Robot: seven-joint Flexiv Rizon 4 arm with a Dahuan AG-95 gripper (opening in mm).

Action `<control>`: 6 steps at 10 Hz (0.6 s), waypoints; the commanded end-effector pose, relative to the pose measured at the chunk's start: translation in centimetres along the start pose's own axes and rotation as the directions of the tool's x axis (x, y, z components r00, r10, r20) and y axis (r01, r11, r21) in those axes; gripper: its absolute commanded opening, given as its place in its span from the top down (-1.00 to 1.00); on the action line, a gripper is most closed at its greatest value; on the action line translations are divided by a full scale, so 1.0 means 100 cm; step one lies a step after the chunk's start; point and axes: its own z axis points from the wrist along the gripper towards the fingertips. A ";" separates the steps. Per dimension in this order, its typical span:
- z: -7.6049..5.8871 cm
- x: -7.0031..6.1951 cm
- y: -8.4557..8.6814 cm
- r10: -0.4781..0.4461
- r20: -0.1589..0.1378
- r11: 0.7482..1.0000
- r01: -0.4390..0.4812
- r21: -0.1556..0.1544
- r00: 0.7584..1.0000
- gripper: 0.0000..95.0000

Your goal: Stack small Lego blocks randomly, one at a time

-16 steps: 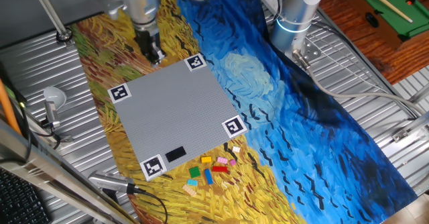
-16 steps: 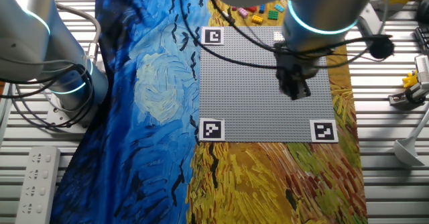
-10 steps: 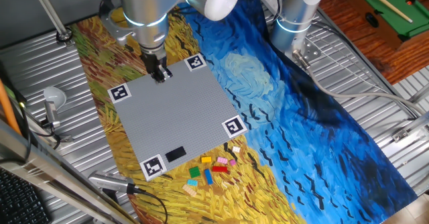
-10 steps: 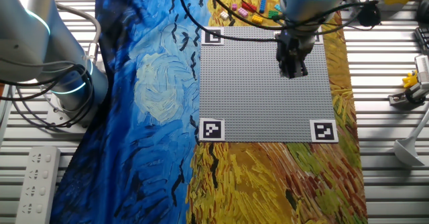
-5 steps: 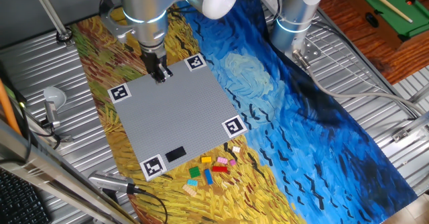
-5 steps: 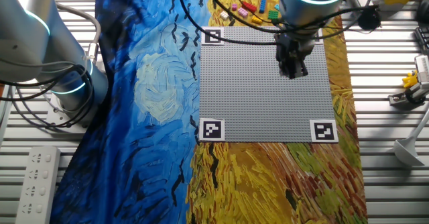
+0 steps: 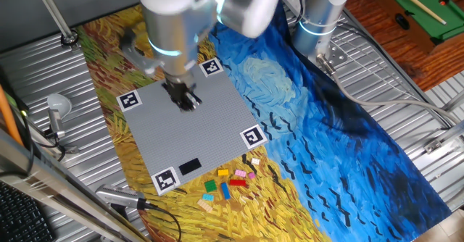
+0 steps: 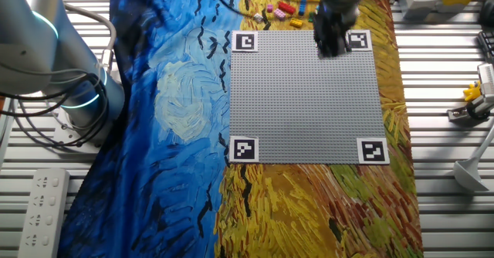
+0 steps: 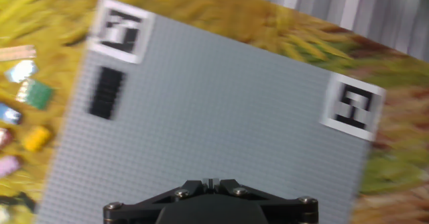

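Observation:
The small Lego blocks [image 7: 226, 182] lie loose on the yellow cloth just past the near edge of the grey baseplate [image 7: 205, 130]. They are yellow, red, pink, blue, green and tan. In the other fixed view the blocks [image 8: 287, 11] lie above the plate's top edge. In the hand view they lie along the left edge, among them a green one [image 9: 37, 94] and a yellow one [image 9: 37, 138]. My gripper [image 7: 188, 104] hangs over the plate's middle, shut and empty. It is blurred in the other fixed view [image 8: 332, 48]. The fingertips [image 9: 212, 182] meet at the bottom of the hand view.
A flat black brick [image 7: 190, 167] sits on the baseplate near the blocks and also shows in the hand view [image 9: 106, 93]. Black-and-white marker tags [image 7: 251, 136] mark the plate's corners. A second robot arm's base [image 7: 317, 24] stands on the metal table beside the blue cloth at the back.
My gripper has moved from the far corner of the baseplate across the plate toward the side where the blocks lie. The blocks have not moved.

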 end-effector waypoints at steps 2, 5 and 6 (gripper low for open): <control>-0.001 0.001 -0.003 -0.033 0.003 0.999 0.033 -0.028 0.999 1.00; -0.001 0.001 -0.003 -0.059 0.004 0.997 0.059 -0.048 0.998 1.00; 0.000 -0.002 0.002 -0.034 0.006 0.998 0.034 -0.050 0.999 1.00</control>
